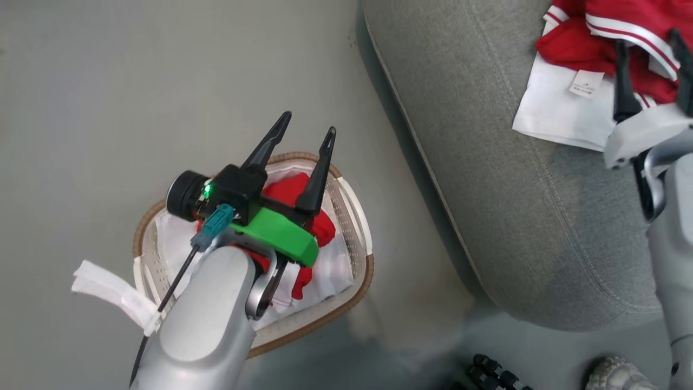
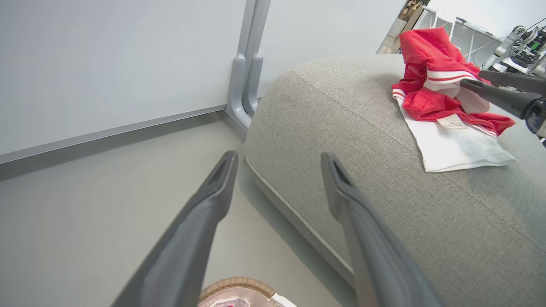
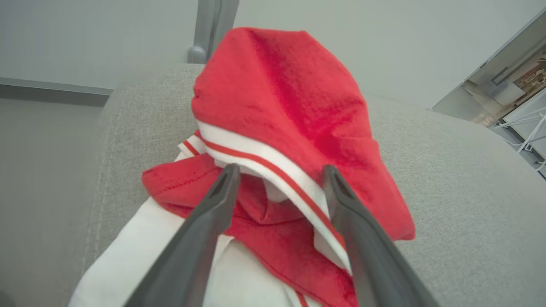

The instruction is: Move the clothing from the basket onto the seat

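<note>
Clothing (image 1: pixel 574 46): a soft red fleecy garment with ribbed white trim striped in red, a flat white panel and a small care tag (image 1: pixel 586 84). It lies bunched on the seat (image 1: pixel 514 216), well in from the rounded, seamed edge, with the white panel spread toward that edge. The seat is coarse grey weave, broad and bare around the heap.

The right gripper (image 3: pixel 280 168) has its dark tapered fingers spread and released. The tips sit at the striped trim, one on either side of the raised fold, and nothing is pinched.

More red-and-white clothing (image 1: pixel 287 189) lies in the basket (image 1: pixel 368 271), which is oval perforated white plastic with a brown woven rim and a white liner (image 1: pixel 335 271). It stands on the smooth grey floor (image 1: pixel 108 81) beside the seat, with a strip of bare floor between them.

The left gripper (image 1: pixel 308 122) hangs above the basket with its fingers wide and empty, their tips over the basket's far rim.
</note>
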You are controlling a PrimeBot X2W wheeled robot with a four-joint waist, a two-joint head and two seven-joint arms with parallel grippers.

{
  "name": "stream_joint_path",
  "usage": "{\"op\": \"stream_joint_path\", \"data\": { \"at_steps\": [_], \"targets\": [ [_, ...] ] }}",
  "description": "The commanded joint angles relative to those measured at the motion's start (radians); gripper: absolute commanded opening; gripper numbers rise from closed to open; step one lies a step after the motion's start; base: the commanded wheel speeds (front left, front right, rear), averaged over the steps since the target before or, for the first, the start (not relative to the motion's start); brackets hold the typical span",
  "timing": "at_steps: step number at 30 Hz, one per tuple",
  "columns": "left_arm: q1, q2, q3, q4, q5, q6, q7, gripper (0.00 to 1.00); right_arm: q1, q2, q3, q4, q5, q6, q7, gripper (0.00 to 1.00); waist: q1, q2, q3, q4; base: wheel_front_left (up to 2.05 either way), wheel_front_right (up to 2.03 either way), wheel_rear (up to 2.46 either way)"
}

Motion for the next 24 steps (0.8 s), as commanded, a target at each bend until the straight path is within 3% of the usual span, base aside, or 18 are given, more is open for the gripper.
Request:
{"op": "stream_joint_path", "data": {
  "at_steps": [1,13,24],
  "targets": [
    [0.026,0.000,0.018,0.000,0.009,-0.003,-0.001,1.00,0.038,0.006,0.010,-0.022,0.020,-0.001,-0.004,1.00,-0.0001,-0.0001,-0.057,0.009,0.00,0.00,0.00],
    [0.197,-0.016,0.240,-0.025,0.089,0.017,-0.001,1.00,0.229,0.069,0.155,-0.191,0.182,-0.001,-0.004,1.00,-0.0001,-0.0001,-0.228,0.089,0.00,0.00,0.00],
    [0.329,-0.020,0.383,-0.015,0.095,0.050,-0.001,1.00,0.361,0.116,0.212,-0.205,0.212,-0.001,-0.004,1.00,-0.0001,-0.0001,-0.327,0.209,0.00,0.00,0.00]
  ]
}}
